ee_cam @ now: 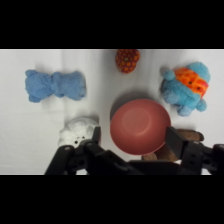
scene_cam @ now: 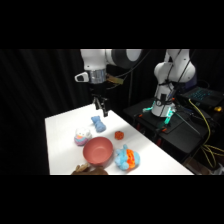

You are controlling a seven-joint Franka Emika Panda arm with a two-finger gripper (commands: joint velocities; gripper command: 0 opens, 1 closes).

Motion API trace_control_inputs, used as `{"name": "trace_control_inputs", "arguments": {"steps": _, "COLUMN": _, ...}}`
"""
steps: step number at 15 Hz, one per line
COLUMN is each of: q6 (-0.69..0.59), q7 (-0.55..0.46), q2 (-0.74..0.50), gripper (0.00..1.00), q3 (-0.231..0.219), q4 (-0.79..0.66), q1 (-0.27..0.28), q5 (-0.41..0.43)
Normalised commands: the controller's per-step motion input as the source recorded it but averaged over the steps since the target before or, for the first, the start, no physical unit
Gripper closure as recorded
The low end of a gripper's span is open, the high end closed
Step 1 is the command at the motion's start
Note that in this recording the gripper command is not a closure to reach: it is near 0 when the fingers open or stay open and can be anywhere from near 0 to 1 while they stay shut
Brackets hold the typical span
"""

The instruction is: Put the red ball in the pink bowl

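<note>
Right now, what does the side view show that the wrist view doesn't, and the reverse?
Only the side view shows the arm's base and the end effector hanging high above the table. Only the wrist view shows the red ball's dotted surface. Both show the pink bowl, empty, the red ball apart from it, two blue plush toys and a small white toy.

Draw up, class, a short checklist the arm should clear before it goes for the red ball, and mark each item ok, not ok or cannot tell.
1. Red ball in plain sight, nothing covering it: ok.
2. Pink bowl upright and holding nothing: ok.
3. Gripper open: ok, fingers spread in the wrist view.
4. Gripper above the ball: not ok; it hangs over the blue plush bow.
5. Table free of people: not ok; something brown, perhaps a hand, lies at the bowl's rim.
6. Ball clear of the blue plush toy: ok, a gap shows.
</note>
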Motion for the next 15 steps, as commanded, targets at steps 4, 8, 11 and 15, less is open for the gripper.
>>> {"name": "trace_control_inputs", "arguments": {"steps": 4, "q6": 0.02, "q7": -0.03, "q2": -0.02, "gripper": 0.0, "q3": -0.007, "q4": -0.01, "q1": 0.016, "q5": -0.016}}
{"name": "trace_control_inputs", "arguments": {"steps": 8, "q6": 0.09, "q7": -0.05, "q2": -0.09, "gripper": 0.0, "q3": -0.003, "q4": -0.07, "q1": 0.02, "q5": -0.013}}
{"name": "trace_control_inputs", "arguments": {"steps": 11, "q6": 0.21, "q7": -0.02, "q2": -0.15, "gripper": 0.0, "q3": -0.009, "q4": -0.26, "q1": 0.011, "q5": 0.047}}
{"name": "trace_control_inputs", "arguments": {"steps": 15, "q6": 0.27, "q7": 0.01, "q2": -0.24, "gripper": 0.0, "q3": -0.016, "q4": -0.41, "q1": -0.002, "q5": 0.115}}
